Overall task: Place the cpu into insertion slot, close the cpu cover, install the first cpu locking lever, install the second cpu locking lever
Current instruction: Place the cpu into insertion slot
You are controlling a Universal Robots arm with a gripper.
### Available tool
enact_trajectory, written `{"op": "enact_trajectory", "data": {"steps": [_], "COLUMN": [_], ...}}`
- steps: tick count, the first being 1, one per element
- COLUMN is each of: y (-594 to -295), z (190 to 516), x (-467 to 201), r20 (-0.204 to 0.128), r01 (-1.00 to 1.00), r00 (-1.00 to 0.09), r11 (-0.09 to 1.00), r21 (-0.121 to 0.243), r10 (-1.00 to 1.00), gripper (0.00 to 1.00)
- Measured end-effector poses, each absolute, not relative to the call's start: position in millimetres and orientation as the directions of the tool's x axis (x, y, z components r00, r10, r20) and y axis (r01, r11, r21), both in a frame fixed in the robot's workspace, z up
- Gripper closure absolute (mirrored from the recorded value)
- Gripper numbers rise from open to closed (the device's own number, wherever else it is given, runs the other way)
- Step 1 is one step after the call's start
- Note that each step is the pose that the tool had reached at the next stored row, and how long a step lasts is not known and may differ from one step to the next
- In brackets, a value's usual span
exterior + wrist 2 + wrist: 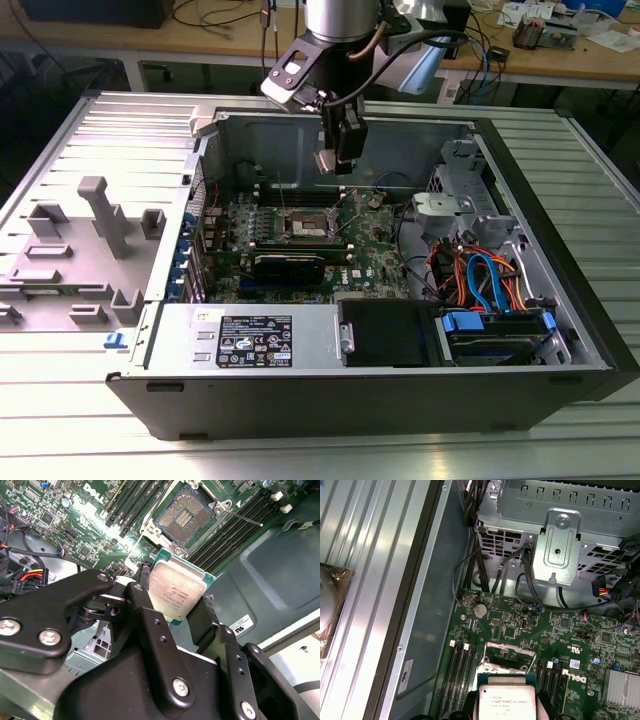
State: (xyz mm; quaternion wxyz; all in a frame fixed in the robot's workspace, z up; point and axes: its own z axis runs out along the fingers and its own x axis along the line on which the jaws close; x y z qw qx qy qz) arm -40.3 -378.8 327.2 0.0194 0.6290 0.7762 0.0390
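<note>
My gripper [338,158] hangs inside the open computer case, above the green board, shut on the cpu [175,591]. The cpu is a flat silver-topped square, pinched at its edges between the black fingers [145,605]. In the exterior view the cpu [327,162] hovers well above the insertion slot [308,228]. The insertion slot [184,514] lies uncovered, with a dark centre and a silvery rim. Two thin locking levers [242,517] stick out beside it, unlatched. In the first wrist view the cpu [507,700] is just short of the cpu cover [509,656], which stands raised.
Black memory slots [227,527] flank the socket. A metal drive cage [455,205] and orange and blue cables [480,275] fill the case at the exterior view's right. The power supply [250,340] lies along the near wall. A grey fixture [100,215] stands on the table outside.
</note>
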Motion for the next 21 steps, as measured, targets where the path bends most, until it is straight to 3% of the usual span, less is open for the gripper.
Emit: {"op": "enact_trajectory", "data": {"steps": [21], "y": [-378.8], "z": [326.0], "x": [-40.6], "r20": [0.019], "r01": [0.985], "r00": [-0.154], "r11": [0.152], "r21": [0.085], "r10": [0.988], "gripper": [0.45]}}
